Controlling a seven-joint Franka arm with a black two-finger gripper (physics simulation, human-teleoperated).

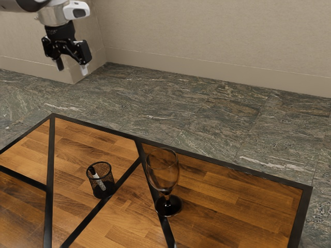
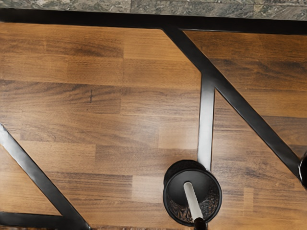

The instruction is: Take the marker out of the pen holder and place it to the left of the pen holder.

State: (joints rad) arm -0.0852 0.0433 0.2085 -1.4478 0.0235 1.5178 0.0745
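Exterior view: one tool, fingers spread — one table bearing one wineglass, one pen holder, one marker inside.

We see one stemmed glass – the bowl transparent, the foot dark – which stands upright on the wooden table with black strips. Beyond, we see a greenish-grey stone floor and a beige wall.

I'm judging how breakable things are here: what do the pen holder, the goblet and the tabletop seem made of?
The pen holder looks like black metal mesh, since its wall shows through. The goblet seems to be clear glass or plastic, transparent with a dark glossy foot. The tabletop looks like satin-finished wood strips, judging by grain, framed by black bands, perhaps metal.
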